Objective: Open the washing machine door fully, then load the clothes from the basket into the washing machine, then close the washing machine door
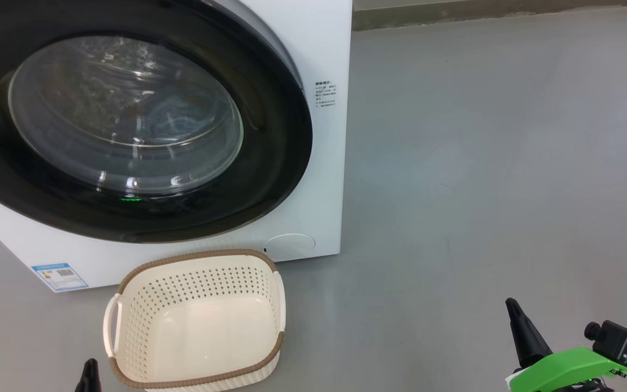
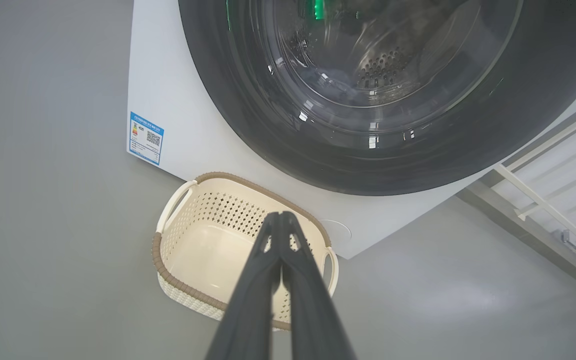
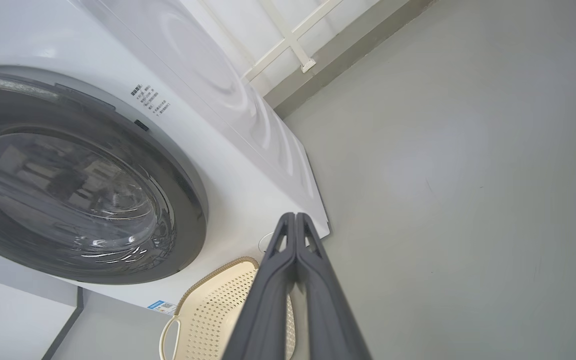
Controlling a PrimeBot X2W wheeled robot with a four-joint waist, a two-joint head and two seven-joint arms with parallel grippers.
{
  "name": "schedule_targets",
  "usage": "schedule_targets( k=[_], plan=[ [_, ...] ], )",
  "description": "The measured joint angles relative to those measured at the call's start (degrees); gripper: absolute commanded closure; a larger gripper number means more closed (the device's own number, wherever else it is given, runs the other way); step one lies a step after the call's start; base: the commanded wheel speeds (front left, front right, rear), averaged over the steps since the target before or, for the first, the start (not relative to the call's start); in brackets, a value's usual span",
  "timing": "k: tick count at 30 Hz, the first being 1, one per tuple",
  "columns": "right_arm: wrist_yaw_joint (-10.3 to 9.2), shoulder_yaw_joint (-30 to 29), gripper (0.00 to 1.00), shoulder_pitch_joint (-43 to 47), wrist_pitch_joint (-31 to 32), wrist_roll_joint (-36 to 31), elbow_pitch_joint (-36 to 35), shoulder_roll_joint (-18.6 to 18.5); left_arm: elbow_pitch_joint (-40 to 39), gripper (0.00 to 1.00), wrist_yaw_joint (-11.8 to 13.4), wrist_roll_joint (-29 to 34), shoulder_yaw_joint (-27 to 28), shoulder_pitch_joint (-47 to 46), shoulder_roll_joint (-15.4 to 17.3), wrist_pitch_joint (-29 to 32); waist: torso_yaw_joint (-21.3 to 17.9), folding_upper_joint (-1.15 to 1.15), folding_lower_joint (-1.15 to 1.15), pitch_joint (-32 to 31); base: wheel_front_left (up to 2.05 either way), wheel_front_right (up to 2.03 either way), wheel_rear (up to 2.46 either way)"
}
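Glossy black plastic rim (image 1: 278, 163) and clear, reflective bulging glass make up the large round washing machine door (image 1: 128, 125), set in the big white washing machine (image 1: 324, 207) with its smooth, faintly shiny casing. The small cream-white perforated plastic basket (image 1: 199, 283), brown woven-look trim, sits on a matt, smooth grey floor (image 1: 482, 163).

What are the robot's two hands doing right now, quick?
Left gripper: fingers closed, holding nothing.
Right gripper: fingers closed, holding nothing.

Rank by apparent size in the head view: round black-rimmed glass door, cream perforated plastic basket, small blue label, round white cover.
1. Round black-rimmed glass door
2. Cream perforated plastic basket
3. Round white cover and blue label: too alike to rank
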Motion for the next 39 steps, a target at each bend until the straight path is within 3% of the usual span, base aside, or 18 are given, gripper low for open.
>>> schedule_targets(
  k=[39],
  plan=[
    [-0.01,-5.6,1.00,0.0,6.6,20.4,-4.9,1.9,-0.9,1.00,0.0,-24.2,-0.4,-3.2,-0.2,6.5,1.7,0.00,0.00,-0.5,0.00,0.00,0.00]
  ],
)
